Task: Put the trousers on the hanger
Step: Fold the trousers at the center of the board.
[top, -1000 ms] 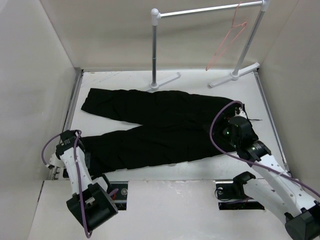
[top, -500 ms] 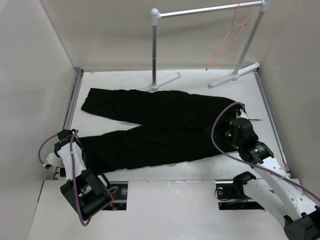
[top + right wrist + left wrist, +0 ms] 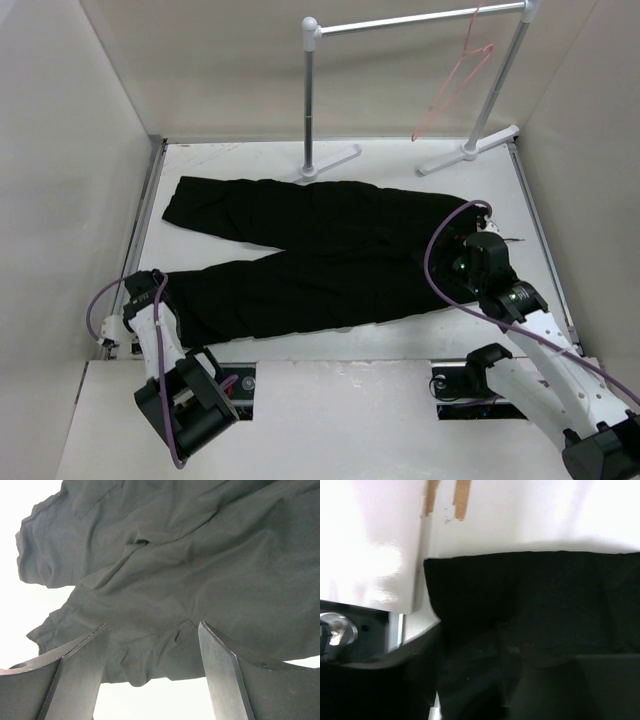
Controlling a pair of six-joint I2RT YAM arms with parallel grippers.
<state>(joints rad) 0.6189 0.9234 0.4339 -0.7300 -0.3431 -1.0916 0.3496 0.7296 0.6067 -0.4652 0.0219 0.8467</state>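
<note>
The trousers (image 3: 320, 255) lie spread flat on the white table (image 3: 225, 160), waist to the right and both legs running out to the left, one leg farther back and one nearer the arms. The hanger (image 3: 452, 88) hangs by its hook from the top rail of the white rack (image 3: 310, 100) at the back right, well apart from the trousers and from both arms

The right claw (image 3: 452, 268) hovers well above the waist end of the trousers, at their right edge. From the right wrist view the right claw (image 3: 152, 626) stands wide apart, its two dark fingers (image 3: 75, 670) spread with nothing pinched between them; the crumpled waist fabric of the trousers (image 3: 165, 570) fills the gap beyond the tips, with bright table showing at the left and along the bottom edge. The tips do not touch the cloth

The left claw (image 3: 152, 300) is down at the left end of the nearer leg, by the cuff, close to the table's left edge. The left wrist view shows the black cloth of the trousers (image 3: 535, 600) with a square corner lying on the white table (image 3: 520, 515), and dark shapes along the bottom that merge with the fabric; this claw is partly open and closing, but whether it has any cloth cannot be told
</note>
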